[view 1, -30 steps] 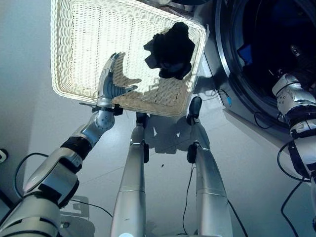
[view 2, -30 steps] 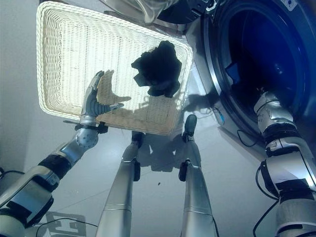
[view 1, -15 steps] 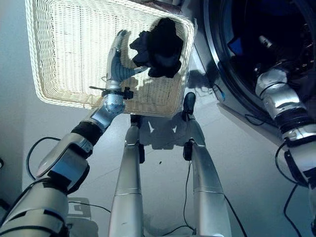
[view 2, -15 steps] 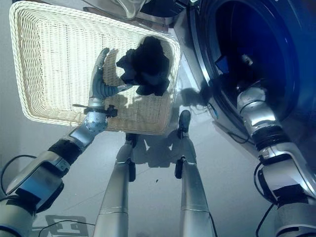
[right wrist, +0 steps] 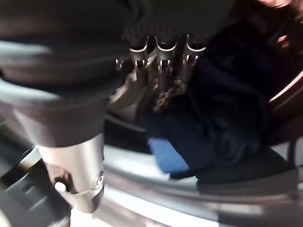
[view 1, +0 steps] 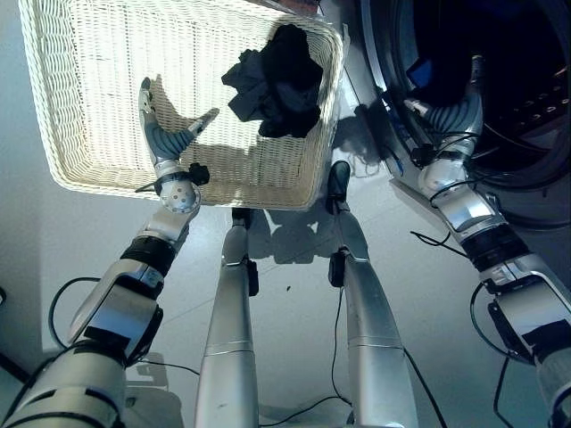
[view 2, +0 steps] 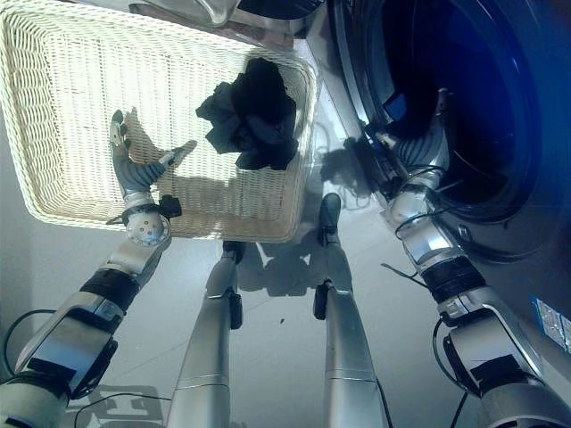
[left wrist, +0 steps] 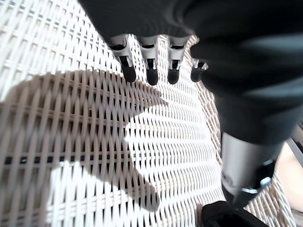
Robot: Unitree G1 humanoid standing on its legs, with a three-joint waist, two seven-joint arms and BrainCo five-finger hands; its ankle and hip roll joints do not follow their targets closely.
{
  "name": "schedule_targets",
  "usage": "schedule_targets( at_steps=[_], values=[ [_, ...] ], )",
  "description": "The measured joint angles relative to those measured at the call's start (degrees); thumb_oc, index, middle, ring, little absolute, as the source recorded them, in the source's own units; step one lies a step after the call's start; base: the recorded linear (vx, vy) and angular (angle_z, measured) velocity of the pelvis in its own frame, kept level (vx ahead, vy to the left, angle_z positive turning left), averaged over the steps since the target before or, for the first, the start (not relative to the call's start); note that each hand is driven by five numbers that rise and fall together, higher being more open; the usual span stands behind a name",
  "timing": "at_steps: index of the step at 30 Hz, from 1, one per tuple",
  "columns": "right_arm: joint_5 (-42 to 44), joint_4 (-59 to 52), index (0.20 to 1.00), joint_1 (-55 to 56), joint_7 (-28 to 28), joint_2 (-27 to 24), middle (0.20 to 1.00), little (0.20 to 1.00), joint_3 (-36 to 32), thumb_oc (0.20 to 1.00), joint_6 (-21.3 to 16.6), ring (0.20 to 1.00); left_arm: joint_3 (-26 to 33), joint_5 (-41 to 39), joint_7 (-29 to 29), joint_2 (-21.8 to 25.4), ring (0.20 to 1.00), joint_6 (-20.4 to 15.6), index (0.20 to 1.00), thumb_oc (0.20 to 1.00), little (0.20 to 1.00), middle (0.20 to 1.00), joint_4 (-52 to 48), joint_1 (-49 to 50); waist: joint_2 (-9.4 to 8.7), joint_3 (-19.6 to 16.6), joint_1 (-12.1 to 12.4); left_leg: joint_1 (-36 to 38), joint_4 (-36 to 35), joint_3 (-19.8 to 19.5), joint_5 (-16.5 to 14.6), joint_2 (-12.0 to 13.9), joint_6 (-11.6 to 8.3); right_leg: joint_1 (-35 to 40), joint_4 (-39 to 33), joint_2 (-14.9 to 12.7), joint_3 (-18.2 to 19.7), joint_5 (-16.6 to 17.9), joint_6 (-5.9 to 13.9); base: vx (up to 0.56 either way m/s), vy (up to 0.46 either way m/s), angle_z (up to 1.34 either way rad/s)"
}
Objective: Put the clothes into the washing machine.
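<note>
Grey floor [view 1: 294,303] carries wicker basket [view 1: 80,169]. Left robot hand [view 1: 163,136] spread open inside basket, well short of dark clothes [view 1: 277,85], ready to grasp. Right robot hand [view 1: 457,107], fingers straight, at washing machine [view 2: 500,178] opening beside basket.

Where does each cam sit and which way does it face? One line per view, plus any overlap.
Left eye view: on the head, looking down at the wicker basket, black clothes, left hand and right hand.
Right eye view: same head, same scene from slightly aside; washing machine on the right.
Left wrist view: along the open left hand over basket weave.
Right wrist view: along the right hand into the drum, dark laundry inside.
Shared: both eye views show basket, clothes, both hands.
</note>
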Motion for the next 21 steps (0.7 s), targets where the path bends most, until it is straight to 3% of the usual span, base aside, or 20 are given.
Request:
schedule_targets(
  at_steps=[6,11,21],
  values=[
    [-10.6,-3.1,1.0,-5.0,3.0,2.3,1.0,1.0,5.7,1.0,-2.6,1.0,2.5,-0.2,0.4,-1.0,1.0,0.8,1.0,1.0,1.0,1.0,2.1,-0.6,0.12,-0.1,0.5,1.0,-2.0,0.0,1.1,0.2,-0.46,-0.2,0.6,0.2,-0.1,-0.4,-0.25,0.0,0.0,0.0],
    [-17.4,-4.8,1.0,-11.9,7.3,3.8,1.0,1.0,13.0,1.0,-3.3,1.0,2.4,-0.2,0.0,-2.9,1.0,1.4,1.0,1.0,1.0,1.0,2.3,-1.5,0.2,-0.1,3.0,1.4,-2.6,-0.1,1.5,0.4,-0.85,-0.8,1.9,0.3,-0.2,-1.0,-1.05,0.0,0.0,0.0],
    [-19.8,-1.8,1.0,-21.2,14.4,7.4,1.0,1.0,23.2,1.0,3.0,1.0,2.0,-0.1,-1.4,-3.9,1.0,1.7,1.0,1.0,1.0,1.0,3.2,-1.8,0.28,-0.1,7.5,2.1,-3.1,-2.3,2.8,0.4,-1.7,-0.4,4.6,-0.1,-2.3,-2.2,-2.2,0.01,-0.025,0.07]
  ],
)
